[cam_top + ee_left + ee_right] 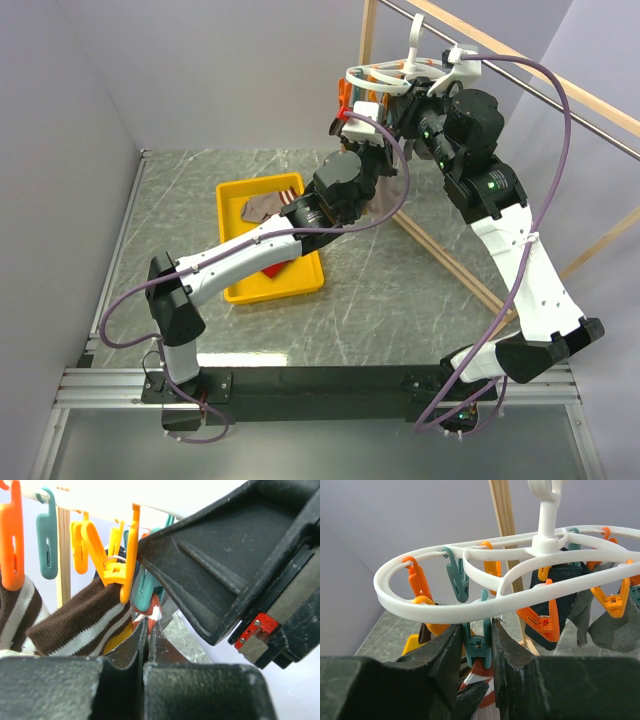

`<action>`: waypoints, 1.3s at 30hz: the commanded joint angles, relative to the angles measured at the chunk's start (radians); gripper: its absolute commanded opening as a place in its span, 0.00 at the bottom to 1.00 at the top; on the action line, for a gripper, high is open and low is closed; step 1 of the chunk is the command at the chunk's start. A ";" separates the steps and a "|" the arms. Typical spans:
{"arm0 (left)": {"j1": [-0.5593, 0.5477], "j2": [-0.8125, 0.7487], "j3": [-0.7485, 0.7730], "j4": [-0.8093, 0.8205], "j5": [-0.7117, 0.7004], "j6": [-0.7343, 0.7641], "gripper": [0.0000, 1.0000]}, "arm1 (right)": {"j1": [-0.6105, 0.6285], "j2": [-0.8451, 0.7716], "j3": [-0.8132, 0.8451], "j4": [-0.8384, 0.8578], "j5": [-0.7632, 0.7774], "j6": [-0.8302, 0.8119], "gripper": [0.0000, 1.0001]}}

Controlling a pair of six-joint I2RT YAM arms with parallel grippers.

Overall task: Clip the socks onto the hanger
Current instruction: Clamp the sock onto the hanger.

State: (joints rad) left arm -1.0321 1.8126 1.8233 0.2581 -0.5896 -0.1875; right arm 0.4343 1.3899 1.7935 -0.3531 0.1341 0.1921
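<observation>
We hold the red sock (155,605) at a teal clip (479,652)
Our left claw (146,637) pinches the sock just under the white hanger (485,607); our right claw (478,642) is clamped on that clip's sides.

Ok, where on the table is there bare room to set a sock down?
Bare table left of the yellow tray, up to the wall, and the wide patch between the tray, the wooden frame and the base rail. Crowded: inside the tray and under the hanger.
</observation>
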 commanded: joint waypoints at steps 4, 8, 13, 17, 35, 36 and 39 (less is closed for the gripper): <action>-0.013 -0.061 -0.013 0.096 -0.026 0.034 0.01 | 0.006 0.000 0.044 0.016 0.015 -0.017 0.00; -0.013 -0.058 -0.009 0.095 -0.024 0.033 0.01 | 0.007 -0.003 0.046 0.014 0.009 -0.011 0.00; -0.013 -0.055 -0.007 0.084 -0.015 0.025 0.01 | 0.006 -0.002 0.055 0.005 -0.001 -0.008 0.18; -0.011 -0.065 -0.031 0.093 -0.010 0.005 0.01 | 0.006 0.000 0.058 -0.012 0.006 0.001 0.54; 0.066 -0.167 -0.134 0.061 0.027 -0.155 0.01 | -0.003 -0.100 -0.020 -0.101 0.008 0.032 0.86; 0.069 -0.174 -0.139 0.061 0.028 -0.152 0.01 | -0.003 -0.101 -0.029 -0.089 0.010 0.026 0.86; 0.073 -0.182 -0.147 0.055 0.033 -0.153 0.01 | -0.005 -0.104 -0.065 -0.037 -0.007 0.001 0.85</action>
State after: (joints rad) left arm -0.9623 1.6821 1.6817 0.2825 -0.5785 -0.3275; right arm 0.4339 1.3033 1.7569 -0.4557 0.1238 0.2256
